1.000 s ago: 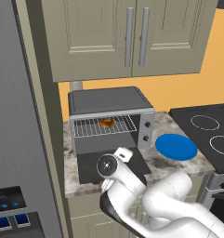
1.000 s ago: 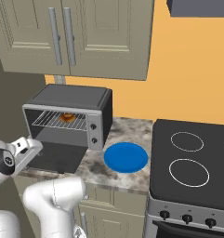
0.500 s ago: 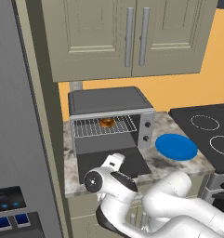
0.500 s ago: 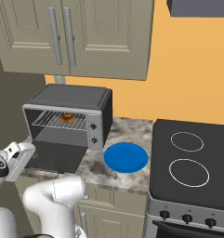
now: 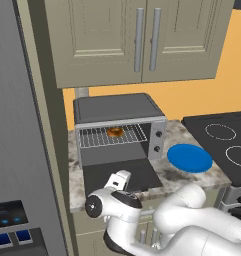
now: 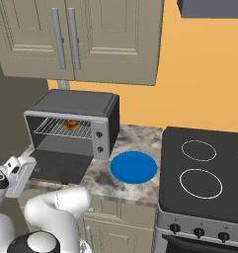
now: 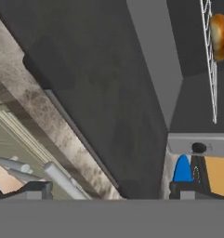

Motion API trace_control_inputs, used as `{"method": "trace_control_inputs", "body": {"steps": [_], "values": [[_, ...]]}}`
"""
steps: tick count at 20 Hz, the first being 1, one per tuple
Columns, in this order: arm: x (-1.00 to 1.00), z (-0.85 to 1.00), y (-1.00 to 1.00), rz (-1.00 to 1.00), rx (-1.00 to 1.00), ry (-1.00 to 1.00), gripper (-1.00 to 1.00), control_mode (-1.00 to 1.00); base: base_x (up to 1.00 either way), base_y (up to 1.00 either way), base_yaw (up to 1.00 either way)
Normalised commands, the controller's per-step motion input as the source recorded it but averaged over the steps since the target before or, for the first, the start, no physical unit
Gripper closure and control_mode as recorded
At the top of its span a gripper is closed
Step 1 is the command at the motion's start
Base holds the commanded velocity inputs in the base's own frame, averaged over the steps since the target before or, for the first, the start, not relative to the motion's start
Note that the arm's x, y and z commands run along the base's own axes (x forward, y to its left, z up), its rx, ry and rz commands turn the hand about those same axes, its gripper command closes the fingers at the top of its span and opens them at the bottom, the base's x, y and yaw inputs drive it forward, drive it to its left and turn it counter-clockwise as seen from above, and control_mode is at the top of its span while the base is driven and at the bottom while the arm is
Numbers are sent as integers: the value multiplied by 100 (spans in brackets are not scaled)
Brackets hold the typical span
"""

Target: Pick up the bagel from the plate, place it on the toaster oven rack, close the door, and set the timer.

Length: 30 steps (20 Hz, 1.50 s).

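Observation:
The bagel (image 5: 114,132) lies on the toaster oven rack (image 5: 109,137) inside the toaster oven (image 5: 117,107). Its door (image 5: 119,172) is dropped open, flat over the counter. The blue plate (image 5: 189,157) sits bare to the oven's right. My gripper (image 5: 120,177) hovers low at the door's front edge, open and holding nothing. In the hand view the fingertips (image 7: 36,189) stand wide apart around the gripper (image 7: 111,191), with the door (image 7: 99,93) ahead and the bagel (image 7: 219,36) on the rack (image 7: 209,60) far off. From the right base view: gripper (image 6: 20,173), bagel (image 6: 71,124), plate (image 6: 134,166).
A black stovetop (image 6: 204,173) lies right of the plate. Wall cabinets (image 5: 137,40) hang above the oven, and a tall grey fridge (image 5: 17,125) stands at the left. The oven's two knobs (image 5: 158,140) are on its right panel. The marble counter (image 5: 167,175) ends just below my hand.
My hand has sunk lower, toward the front edge of the open door. The jaws stayed open; bagel, plate and door have not moved.

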Motion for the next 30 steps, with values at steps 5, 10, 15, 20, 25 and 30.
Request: {"method": "trace_control_inputs", "body": {"steps": [5,10,15,20,25,30], "values": [[8,-18,3,0,-5,-8,-100,-100,0,0,0],[3,-2,6,0,-4,-11,-100,-100,0,0,0],[0,0,9,0,-6,-11,-100,-100,0,0,0],[0,-8,3,0,-10,-6,-100,-100,0,0,0],[7,-3,5,0,-8,-2,-100,-100,0,0,0],[18,-3,11,0,-6,-1,-100,-100,0,0,0]]}}
